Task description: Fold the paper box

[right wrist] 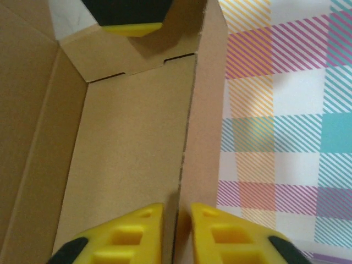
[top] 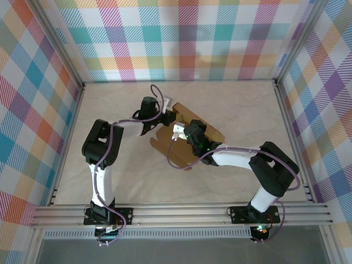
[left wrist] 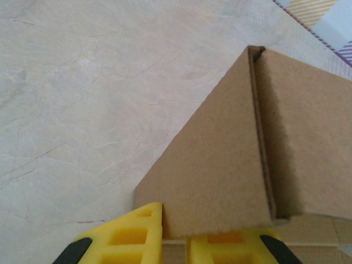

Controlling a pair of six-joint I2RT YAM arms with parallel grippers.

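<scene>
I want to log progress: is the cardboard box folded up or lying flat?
Partly folded. The paper box has side walls standing upright around an open, empty inside; no lid is closed over it.

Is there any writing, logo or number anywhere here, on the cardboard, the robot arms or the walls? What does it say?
No text can be read.
On the paper box: none, it is plain brown cardboard.
On the checked walls: none, only a coloured pattern.
On the arms: no label is legible; any marking is too small to tell.
</scene>
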